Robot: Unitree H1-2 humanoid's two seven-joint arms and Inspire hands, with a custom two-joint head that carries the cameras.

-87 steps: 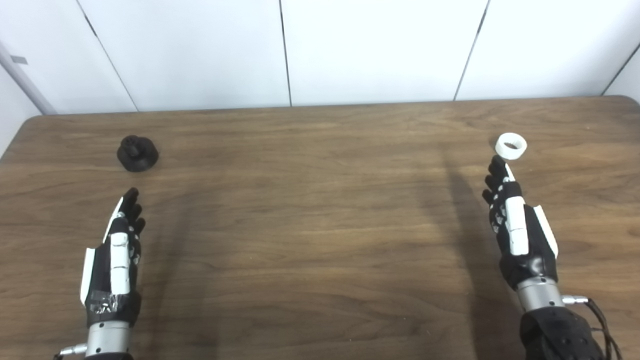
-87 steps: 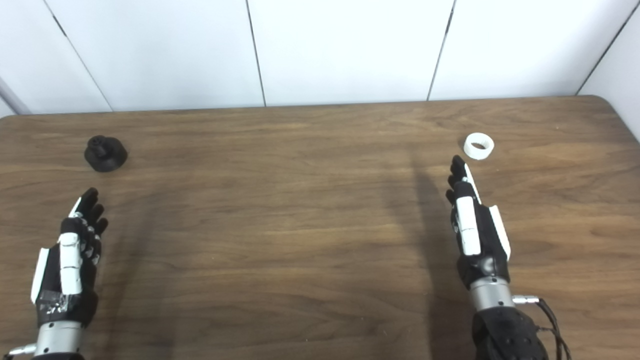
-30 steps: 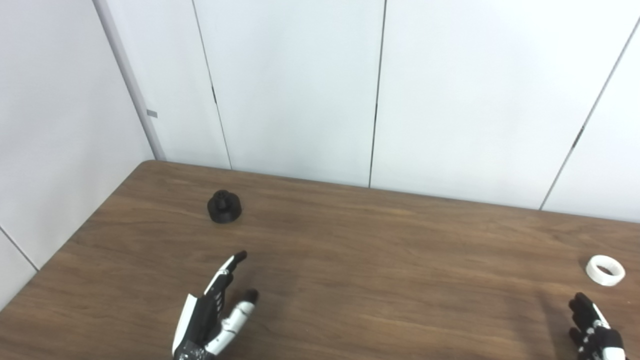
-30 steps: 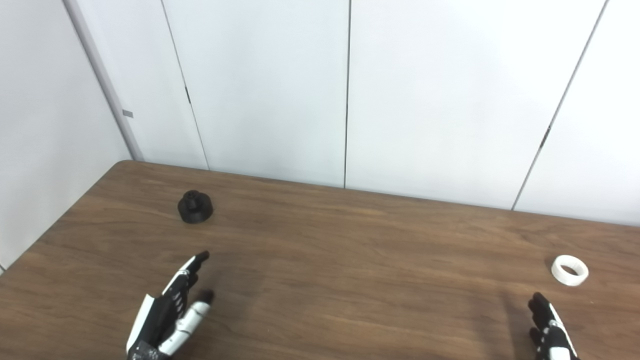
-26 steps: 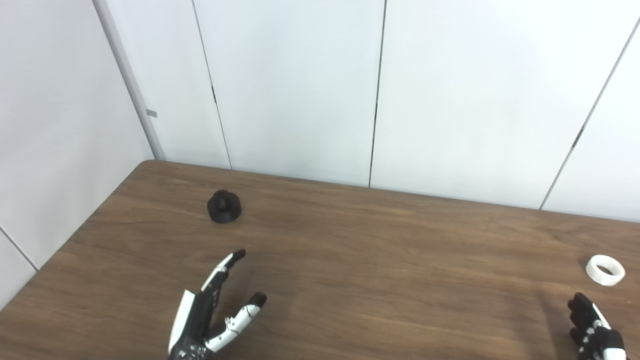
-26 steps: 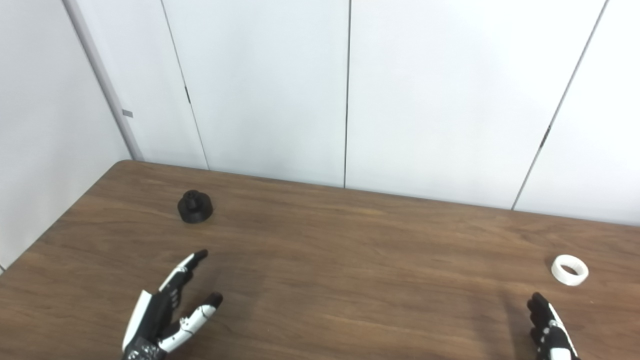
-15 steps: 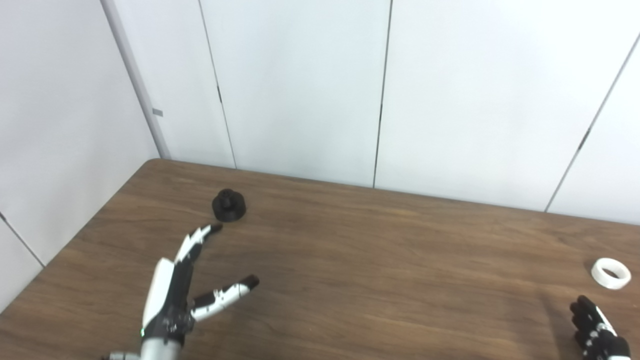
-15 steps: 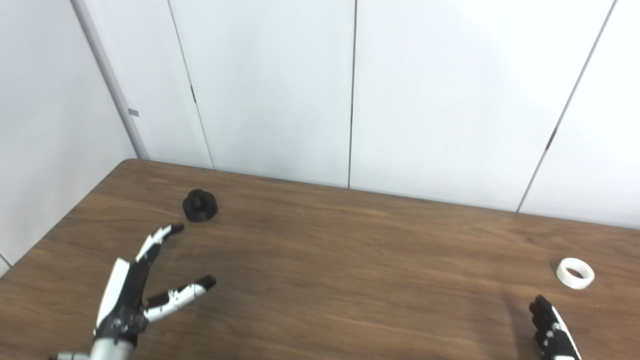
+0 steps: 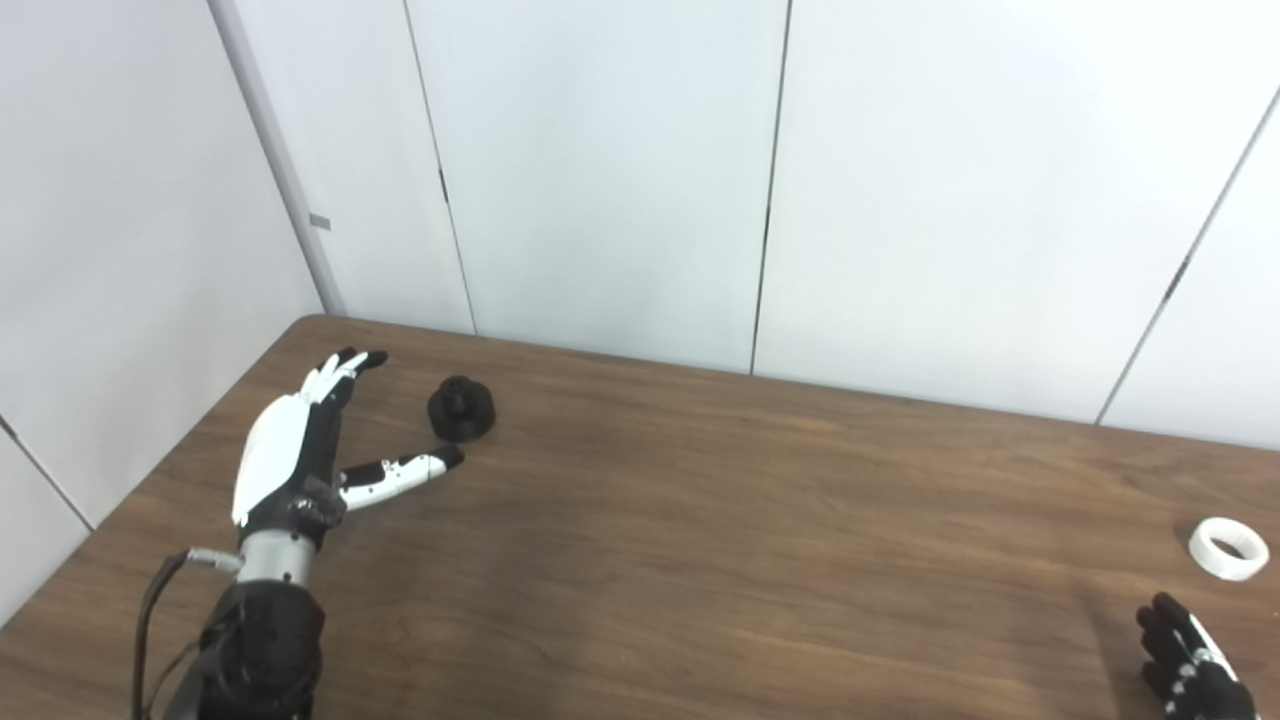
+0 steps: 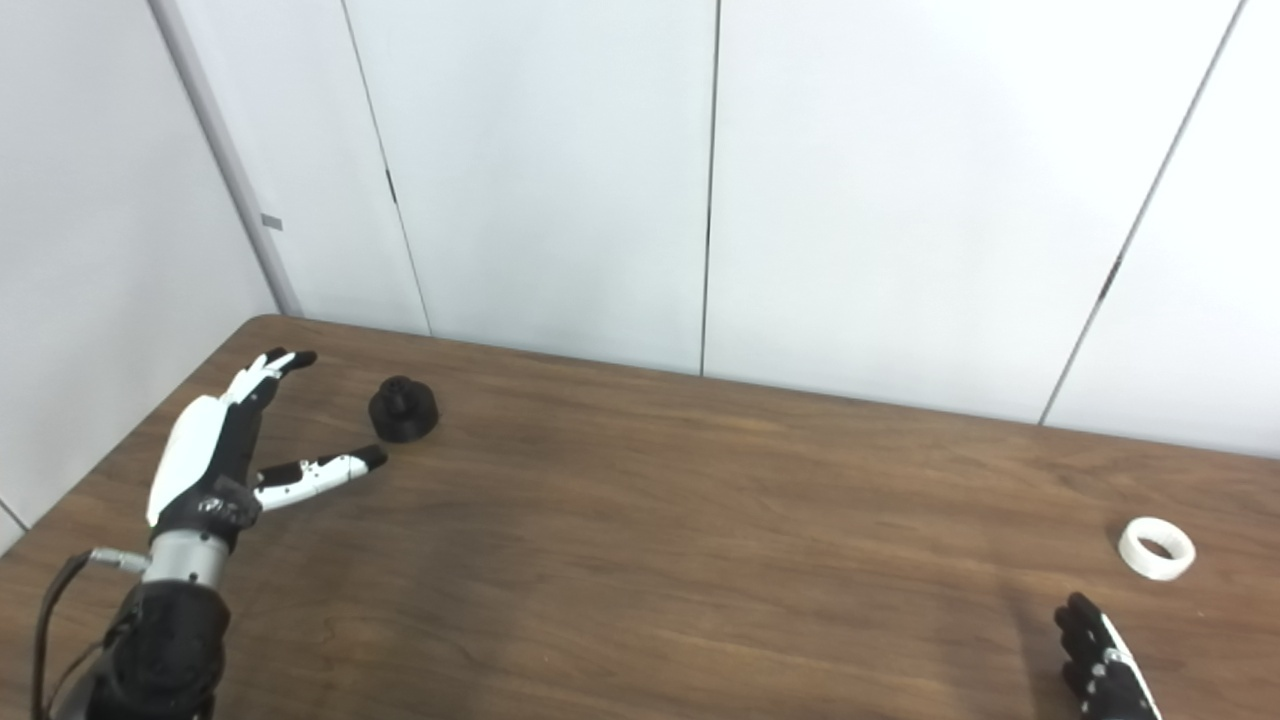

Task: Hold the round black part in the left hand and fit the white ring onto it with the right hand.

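The round black part [image 9: 461, 409] sits on the tabletop [image 9: 700, 520] near its far left corner, stub uppermost on a wider disc-shaped base. The left hand [image 9: 300, 450] is spread wide and holds nothing: its fingers reach past the part on the left side while the thumb points at it from the near side, the tip just beside the base without clearly touching. The white ring [image 9: 1228, 548] lies flat near the right edge, well apart from the black part. Only the fingertips of the right hand [image 9: 1190, 670] show at the bottom edge, short of the ring; whether that hand is spread or curled cannot be told from so little.

The black part looks like rigid plastic, probably light and unlikely to deform (though its smooth round rim could slip or skate along the wood under a one-sided push). The sensible hold appears to be across the base, fingers and thumb on opposite sides, leaving the stub free for the ring. The ring likely is stiff and light too, best pinched by its outer wall so the bore stays open.
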